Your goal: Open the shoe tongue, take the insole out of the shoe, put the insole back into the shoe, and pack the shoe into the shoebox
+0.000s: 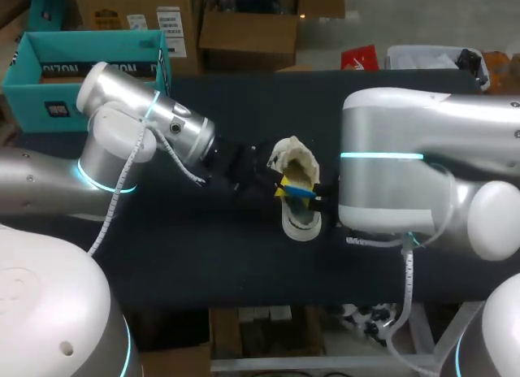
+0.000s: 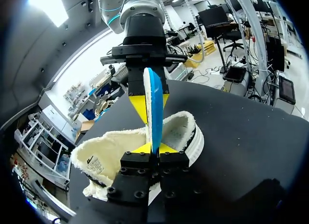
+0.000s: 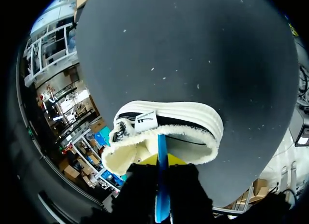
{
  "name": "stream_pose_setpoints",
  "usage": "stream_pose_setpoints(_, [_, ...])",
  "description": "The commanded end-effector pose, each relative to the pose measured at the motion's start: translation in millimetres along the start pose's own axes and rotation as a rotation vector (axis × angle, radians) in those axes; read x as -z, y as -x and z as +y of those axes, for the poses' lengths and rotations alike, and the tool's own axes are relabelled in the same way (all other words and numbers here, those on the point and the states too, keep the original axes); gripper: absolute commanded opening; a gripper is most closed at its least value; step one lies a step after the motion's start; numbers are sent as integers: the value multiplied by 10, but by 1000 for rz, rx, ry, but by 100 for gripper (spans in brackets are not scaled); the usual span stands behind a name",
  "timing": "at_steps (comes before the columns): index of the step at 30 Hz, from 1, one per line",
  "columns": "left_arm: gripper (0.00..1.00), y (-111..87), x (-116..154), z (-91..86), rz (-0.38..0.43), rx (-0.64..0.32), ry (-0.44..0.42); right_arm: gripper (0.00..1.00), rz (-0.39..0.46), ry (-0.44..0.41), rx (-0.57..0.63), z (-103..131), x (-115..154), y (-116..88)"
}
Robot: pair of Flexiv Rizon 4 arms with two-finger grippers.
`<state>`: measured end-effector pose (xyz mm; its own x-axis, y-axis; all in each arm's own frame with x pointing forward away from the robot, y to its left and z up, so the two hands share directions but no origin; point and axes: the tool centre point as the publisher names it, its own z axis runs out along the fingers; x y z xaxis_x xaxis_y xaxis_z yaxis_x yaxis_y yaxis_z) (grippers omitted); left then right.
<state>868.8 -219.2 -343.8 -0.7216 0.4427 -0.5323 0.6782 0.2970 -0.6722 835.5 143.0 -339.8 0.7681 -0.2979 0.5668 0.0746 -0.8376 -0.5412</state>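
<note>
Here, left fingers (image 2: 141, 148) and right fingers (image 2: 137, 105) both clamp the thin blue insole (image 2: 154, 96) edge-on, above the fleecy cream shoe (image 2: 108, 154).

Left hand (image 2: 153, 147), right hand (image 2: 150, 104) tip-to-tip, both pinching insole (image 2: 155, 81).

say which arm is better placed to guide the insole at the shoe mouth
Right, probably: the right gripper slants down over the shoe opening with the blue insole between its fingers. The left gripper pinches it low from the side.
</note>
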Motion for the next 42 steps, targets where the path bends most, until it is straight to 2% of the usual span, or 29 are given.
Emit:
stream_pose_setpoints(1, [0,49,-97,66,-3,12,-16,0,-26,6,0,15,-174,-68])
stream_pose_setpoints(2, [0,50,-93,68,-3,14,-17,0,-30,11,-2,23,-188,-70])
stream_pose_setpoints(3, [5,49,-84,66,-3,15,-19,0,-32,14,-3,32,-200,-71])
stream_pose_setpoints(4, [15,42,-73,55,-3,15,-19,0,-34,14,-4,38,-206,-73])
stream_pose_setpoints(6, [25,17,-43,19,-3,8,-19,0,-36,13,-8,59,-214,-73])
stream_pose_setpoints(9, [35,-14,-17,-32,-2,-6,-17,0,-37,13,-14,81,-219,-71])
stream_pose_setpoints(11, [36,-26,-17,-68,0,-17,-16,0,-38,15,-17,85,-222,-71])
stream_pose_setpoints(12, [36,-28,-18,-80,-1,-20,-16,0,-38,15,-17,86,-223,-72])
stream_pose_setpoints(13, [31,-29,-17,-104,-4,-28,-18,0,-39,16,-17,87,-224,-72])
stream_pose_setpoints(14, [19,-28,-17,-117,-7,-32,-20,0,-40,17,-18,87,-224,-73])
stream_pose_setpoints(15, [0,-26,-18,-130,-8,-35,-21,0,-40,19,-18,87,-224,-73])
stream_pose_setpoints(24, [0,-39,-54,-139,0,-41,-12,0,-35,29,-29,95,-123,-28])
stream_pose_setpoints(25, [0,-41,-58,-132,0,-40,-11,20,-32,31,-31,81,-99,-18])
stream_pose_setpoints(27, [0,-44,-63,-119,0,-36,-10,69,-17,36,-28,42,-46,3])
stream_pose_setpoints(28, [0,-46,-64,-115,0,-34,-9,96,-14,39,-26,17,-18,12])
stream_pose_setpoints(29, [0,-47,-65,-111,0,-33,-9,98,-10,43,-22,-10,8,24])
stream_pose_setpoints(30, [0,-48,-65,-108,-1,-31,-9,96,-9,55,-17,-34,28,36])
stream_pose_setpoints(31, [0,-50,-64,-105,-2,-31,-9,86,-7,60,-13,-59,49,48])
stream_pose_setpoints(33, [0,-54,-61,-98,-4,-29,-11,53,-2,68,-7,-89,79,66])
stream_pose_setpoints(42, [0,-62,-68,-72,-7,-19,-14,18,2,63,2,-151,80,113])
